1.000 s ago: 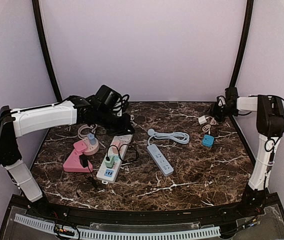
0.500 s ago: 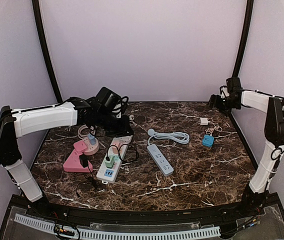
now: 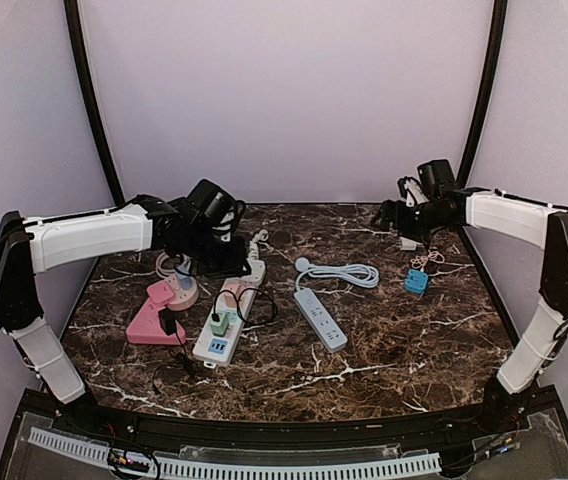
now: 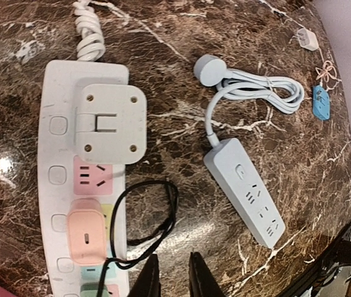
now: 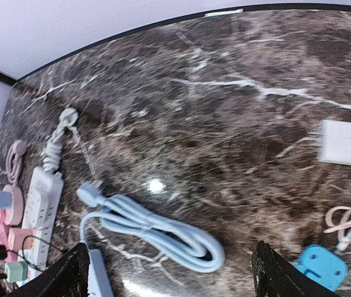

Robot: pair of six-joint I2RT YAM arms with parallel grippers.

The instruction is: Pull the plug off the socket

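Near socket strip [image 4: 53, 83], left pincer [image 4: 172, 278] cropped, green plug [image 4: 93, 288] cut off

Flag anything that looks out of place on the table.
The white adapter lies on the white strip with its folded-prong face up, so it seems loose, not plugged in. Nothing looks spilled or broken.

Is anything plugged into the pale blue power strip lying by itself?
No, the left wrist view shows the pale blue power strip with all its sockets bare and no plug in them.
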